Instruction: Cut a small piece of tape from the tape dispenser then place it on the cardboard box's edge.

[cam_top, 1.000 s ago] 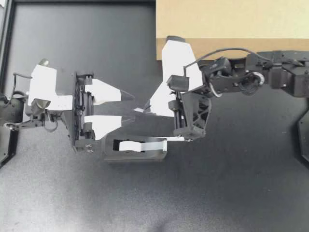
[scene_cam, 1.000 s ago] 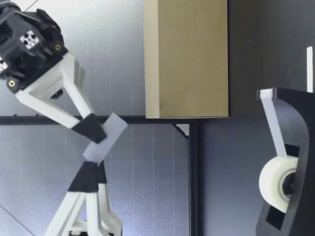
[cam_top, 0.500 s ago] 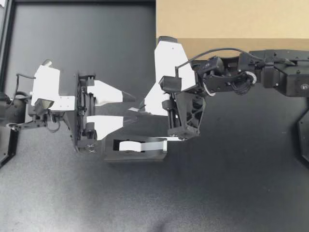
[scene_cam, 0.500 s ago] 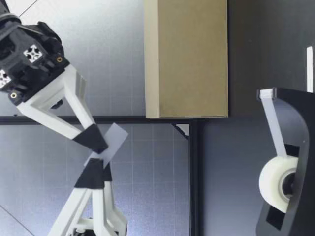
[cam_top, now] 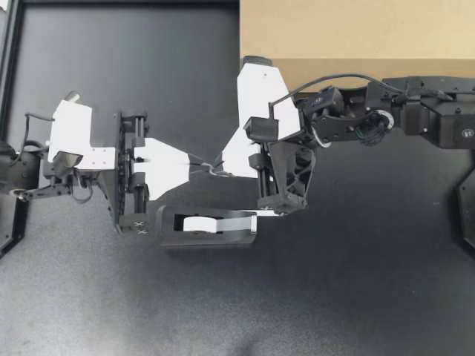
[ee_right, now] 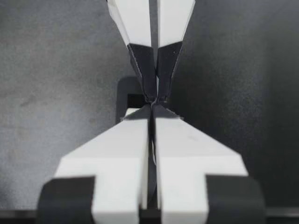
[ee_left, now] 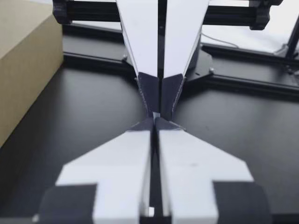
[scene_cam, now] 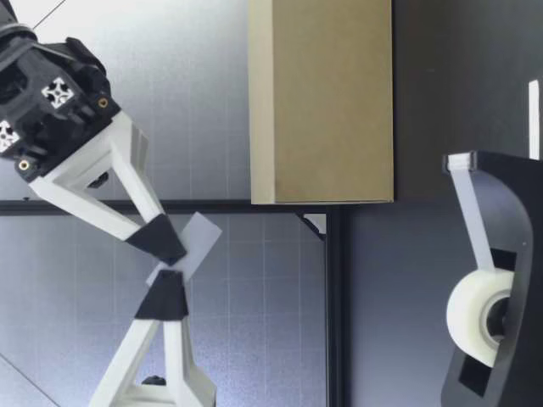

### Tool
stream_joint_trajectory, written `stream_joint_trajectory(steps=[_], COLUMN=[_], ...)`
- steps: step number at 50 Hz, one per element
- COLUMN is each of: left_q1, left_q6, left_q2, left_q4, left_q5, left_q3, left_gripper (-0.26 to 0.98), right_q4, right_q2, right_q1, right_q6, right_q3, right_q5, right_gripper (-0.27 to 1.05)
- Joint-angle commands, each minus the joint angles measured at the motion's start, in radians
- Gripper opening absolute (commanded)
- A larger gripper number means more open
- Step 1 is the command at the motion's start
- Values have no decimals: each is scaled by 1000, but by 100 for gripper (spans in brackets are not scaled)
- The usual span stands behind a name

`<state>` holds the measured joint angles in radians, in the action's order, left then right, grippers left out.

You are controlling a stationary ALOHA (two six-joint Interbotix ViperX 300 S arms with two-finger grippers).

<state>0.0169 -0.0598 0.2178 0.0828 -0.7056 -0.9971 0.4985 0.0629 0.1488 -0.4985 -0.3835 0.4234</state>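
Observation:
A short strip of clear tape (cam_top: 208,167) hangs in the air between my two grippers, above the table. My right gripper (cam_top: 217,164) is shut on one end of it. My left gripper (cam_top: 199,168) meets it tip to tip and is shut on the other end. In the low view the tape strip (scene_cam: 193,242) slants between my right gripper (scene_cam: 164,246) and my left gripper (scene_cam: 167,278). The black tape dispenser (cam_top: 209,226) with its white roll (scene_cam: 475,315) stands on the table just under the grippers. The cardboard box (cam_top: 356,33) sits at the far edge.
The dispenser's loose tape end (scene_cam: 465,199) runs up to its cutter. A black frame rail (cam_top: 9,89) borders the table by my left arm. The box corner (ee_left: 25,65) lies beside my right gripper. The dark table (cam_top: 334,297) stretches open toward the front.
My left gripper's fingers, wide apart a second ago, have closed on the free end of the tape strip. My right arm shifted slightly toward the left gripper, then held still.

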Motion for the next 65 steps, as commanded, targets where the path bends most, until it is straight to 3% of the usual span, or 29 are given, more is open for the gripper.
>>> stream_joint_trajectory(steps=[1, 19, 27, 36, 41, 54, 65], left_q1=[2, 2, 8, 60, 115, 259, 313], left_q6=[0, -6, -25, -92, -175, -469, -623], left_q2=[8, 8, -11, -86, -144, -291, -382], left_q4=[-2, 3, 92, 360, 460, 466, 463], left_q5=[-9, -9, -23, -104, -104, -52, -52], left_q3=[17, 23, 48, 106, 166, 281, 313], left_gripper=[-12, -12, -12, -12, -12, -12, -12], right_q4=[2, 2, 2, 2, 2, 2, 2], right_q2=[14, 28, 100, 202, 241, 216, 133], right_q1=[-5, 12, 48, 89, 118, 179, 229], right_q6=[3, 3, 3, 2, -2, -2, -6], right_q3=[25, -11, -98, -224, -301, -382, -367], right_q5=[-9, -54, -152, -318, -451, -683, -744], right_gripper=[-3, 38, 38, 38, 38, 35, 6])
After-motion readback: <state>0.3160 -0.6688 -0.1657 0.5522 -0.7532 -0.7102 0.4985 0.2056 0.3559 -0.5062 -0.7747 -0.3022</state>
